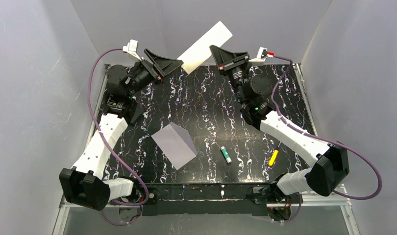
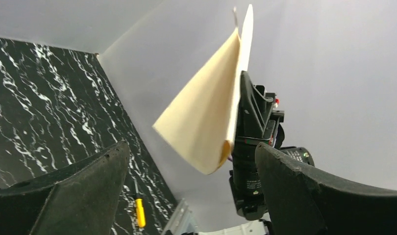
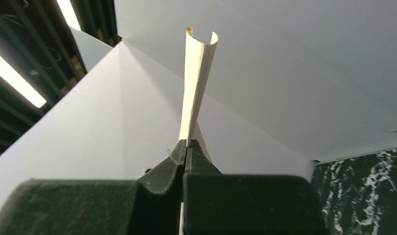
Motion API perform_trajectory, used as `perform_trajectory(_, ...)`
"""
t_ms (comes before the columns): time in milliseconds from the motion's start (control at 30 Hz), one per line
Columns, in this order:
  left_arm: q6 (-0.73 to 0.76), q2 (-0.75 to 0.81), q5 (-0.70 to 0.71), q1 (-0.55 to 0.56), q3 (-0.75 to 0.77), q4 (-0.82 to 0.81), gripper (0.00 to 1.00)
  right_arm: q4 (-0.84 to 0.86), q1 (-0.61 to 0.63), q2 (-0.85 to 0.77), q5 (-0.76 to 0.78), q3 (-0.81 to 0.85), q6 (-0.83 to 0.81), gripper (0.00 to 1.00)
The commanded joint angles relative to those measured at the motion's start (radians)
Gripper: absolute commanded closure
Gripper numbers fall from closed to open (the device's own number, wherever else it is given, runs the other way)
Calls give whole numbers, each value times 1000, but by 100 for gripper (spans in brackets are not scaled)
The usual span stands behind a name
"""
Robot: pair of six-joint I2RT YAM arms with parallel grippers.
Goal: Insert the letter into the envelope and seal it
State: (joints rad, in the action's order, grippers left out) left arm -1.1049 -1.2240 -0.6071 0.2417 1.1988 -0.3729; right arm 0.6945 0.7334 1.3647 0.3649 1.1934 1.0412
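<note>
Pinching the letter (image 1: 206,48) by the middle of its long edge, the right gripper (image 1: 213,49) holds it in the air over the far edge of the black marbled table (image 1: 211,98), fingers pressed flat together on the paper. The left gripper (image 1: 176,63) hangs just beside the sheet with its fingers (image 2: 88,191) spread wide, touching nothing.

A small label on the right gripper's housing (image 2: 253,183) is too small to read.

From above, the sheet shows only its white back, slanting up towards the rear wall. The left wrist camera gives the other face, a plain cream-tan with the bottom corner curled under; border and print cannot be made out. The right wrist camera looks along the edge of the sheet, whose top end is bowed into a shallow trough.

Only the top view shows the envelope (image 1: 175,144), lying flat near the middle of the table, well apart from both grippers. To its right lie a green-and-white tube (image 1: 226,154) and a yellow stick (image 1: 273,157).
</note>
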Motion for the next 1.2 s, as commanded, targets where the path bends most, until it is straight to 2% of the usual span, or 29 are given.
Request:
perform_trajectory(0, -137, 20, 24, 11, -14, -92, 2, 180, 1, 17, -4, 34, 87, 99)
perform_trajectory(133, -221, 9, 46, 23, -30, -149, 2, 217, 1, 41, -26, 45, 139, 99)
perform_trajectory(300, -392, -53, 17, 46, -36, -407, 2, 229, 1, 71, -40, 57, 201, 99)
perform_trajectory(433, -403, -63, 29, 79, -48, -428, 3, 261, 1, 91, -38, 61, 249, 99)
perform_trajectory(500, -403, -60, 43, 83, -56, -433, 11, 269, 1, 99, -43, 68, 259, 99)
perform_trajectory(700, -362, -29, 113, 93, -83, -454, 52, 227, 1, 91, -35, 68, 243, 99)
perform_trajectory(833, -346, -27, 137, 100, -94, -454, 65, 154, 14, 91, -26, 103, 201, 99)
perform_trajectory(1000, -341, -36, 151, 105, -98, -454, 71, 114, 23, 91, -4, 115, 169, 99)
perform_trajectory(1100, -313, -37, 145, 105, -95, -454, 84, 101, 23, 89, -10, 113, 165, 99)
perform_trajectory(1167, -276, -35, 135, 105, -94, -454, 95, -35, 23, 74, -25, 150, 139, 99)
